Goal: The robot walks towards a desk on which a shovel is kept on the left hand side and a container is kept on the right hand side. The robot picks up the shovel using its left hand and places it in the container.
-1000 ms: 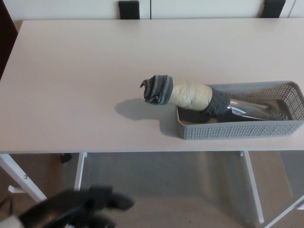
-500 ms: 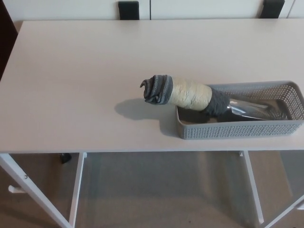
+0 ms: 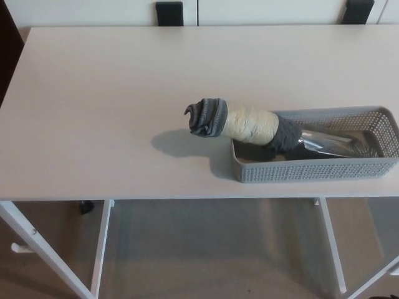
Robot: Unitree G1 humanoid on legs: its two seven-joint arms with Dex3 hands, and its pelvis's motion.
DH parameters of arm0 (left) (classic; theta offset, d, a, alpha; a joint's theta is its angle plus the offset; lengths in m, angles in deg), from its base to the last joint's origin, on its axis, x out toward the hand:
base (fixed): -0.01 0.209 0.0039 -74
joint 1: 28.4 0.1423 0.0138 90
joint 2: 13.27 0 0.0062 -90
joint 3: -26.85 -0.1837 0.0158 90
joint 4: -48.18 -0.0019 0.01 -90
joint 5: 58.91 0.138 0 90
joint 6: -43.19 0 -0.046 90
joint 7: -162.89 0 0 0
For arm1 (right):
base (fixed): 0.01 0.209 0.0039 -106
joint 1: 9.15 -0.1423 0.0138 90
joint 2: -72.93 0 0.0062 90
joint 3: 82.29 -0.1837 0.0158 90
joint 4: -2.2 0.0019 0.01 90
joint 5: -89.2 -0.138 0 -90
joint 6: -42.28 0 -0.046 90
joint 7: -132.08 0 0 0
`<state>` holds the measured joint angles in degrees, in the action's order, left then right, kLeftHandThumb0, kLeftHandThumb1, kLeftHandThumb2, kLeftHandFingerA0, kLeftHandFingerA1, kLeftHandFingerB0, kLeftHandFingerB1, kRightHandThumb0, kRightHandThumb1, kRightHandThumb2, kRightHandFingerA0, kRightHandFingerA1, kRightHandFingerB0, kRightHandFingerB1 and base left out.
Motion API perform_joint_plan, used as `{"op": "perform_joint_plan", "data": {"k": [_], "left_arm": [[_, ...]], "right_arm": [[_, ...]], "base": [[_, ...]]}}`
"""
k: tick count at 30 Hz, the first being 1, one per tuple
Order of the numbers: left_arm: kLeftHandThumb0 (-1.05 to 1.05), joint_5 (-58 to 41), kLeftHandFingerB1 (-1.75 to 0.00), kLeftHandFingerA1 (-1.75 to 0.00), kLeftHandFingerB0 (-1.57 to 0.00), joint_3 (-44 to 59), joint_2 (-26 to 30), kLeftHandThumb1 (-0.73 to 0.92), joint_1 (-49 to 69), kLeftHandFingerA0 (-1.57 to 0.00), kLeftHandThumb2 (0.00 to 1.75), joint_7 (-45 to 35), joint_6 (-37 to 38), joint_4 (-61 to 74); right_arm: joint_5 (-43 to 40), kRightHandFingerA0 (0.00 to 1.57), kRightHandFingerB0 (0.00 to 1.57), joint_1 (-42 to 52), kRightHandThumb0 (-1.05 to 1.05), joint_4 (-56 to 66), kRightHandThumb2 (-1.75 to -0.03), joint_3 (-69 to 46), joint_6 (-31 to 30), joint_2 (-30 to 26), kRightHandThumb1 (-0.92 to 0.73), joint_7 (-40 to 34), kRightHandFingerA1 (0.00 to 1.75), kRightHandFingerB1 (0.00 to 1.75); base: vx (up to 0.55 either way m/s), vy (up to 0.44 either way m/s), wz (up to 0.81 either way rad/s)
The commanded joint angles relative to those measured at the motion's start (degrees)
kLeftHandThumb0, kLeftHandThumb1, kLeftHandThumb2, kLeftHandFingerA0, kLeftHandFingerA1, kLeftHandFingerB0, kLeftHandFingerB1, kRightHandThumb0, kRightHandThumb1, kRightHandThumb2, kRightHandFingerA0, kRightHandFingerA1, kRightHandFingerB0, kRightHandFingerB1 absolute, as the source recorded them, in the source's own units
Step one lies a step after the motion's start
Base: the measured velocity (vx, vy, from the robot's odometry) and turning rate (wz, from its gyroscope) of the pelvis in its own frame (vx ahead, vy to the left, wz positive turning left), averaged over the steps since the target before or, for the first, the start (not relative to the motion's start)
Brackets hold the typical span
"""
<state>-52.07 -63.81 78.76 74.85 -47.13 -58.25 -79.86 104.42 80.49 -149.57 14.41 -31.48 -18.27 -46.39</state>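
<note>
- Neither hand of the robot shows in the head view, so what their fingers are doing cannot be told; no arm or forearm comes in from either side.
- The shovel [image 3: 274,136] lies in the container [image 3: 315,169], its shiny metal blade resting flat inside along the container's length, pointing right; its handle is tilted up over the container's left end wall and sticks out to the left, above the tabletop.
- The handle is wrapped: dark grey cloth at the free left tip, pale yellowish tape in the middle, dark grey again where it meets the blade; it casts a shadow on the tabletop just left of the container.
- The container is a grey perforated plastic basket, long and shallow, on the right part of the tabletop [image 3: 100,106], close to the near edge; its right end reaches almost to the picture's right border.
- The tabletop is pale and plain; white legs and a beige floor show beneath its near edge.
</note>
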Motion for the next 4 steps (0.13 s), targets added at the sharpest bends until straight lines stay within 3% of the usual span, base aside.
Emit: {"op": "perform_joint_plan", "data": {"k": [1,4], "left_arm": [[-0.90,3.07,-0.13,-0.15,-0.11,1.43,1.46,0.60,-5.60,-0.11,0.98,17.57,21.40,-17.70],[-0.89,3.21,-0.17,-0.22,-0.12,1.09,1.48,0.60,-5.73,-0.12,0.96,18.41,21.37,-17.88]], "right_arm": [[-4.82,0.25,0.11,1.10,-0.68,-1.70,-0.85,-4.40,5.97,0.32,-0.58,-0.28,0.46,0.40],[-4.39,0.25,0.12,1.02,-0.67,-1.60,-0.84,-4.41,5.94,0.28,-0.58,-0.45,0.46,0.40]], "base": [[0.00,0.000,0.00],[0.00,0.000,0.00]]}}
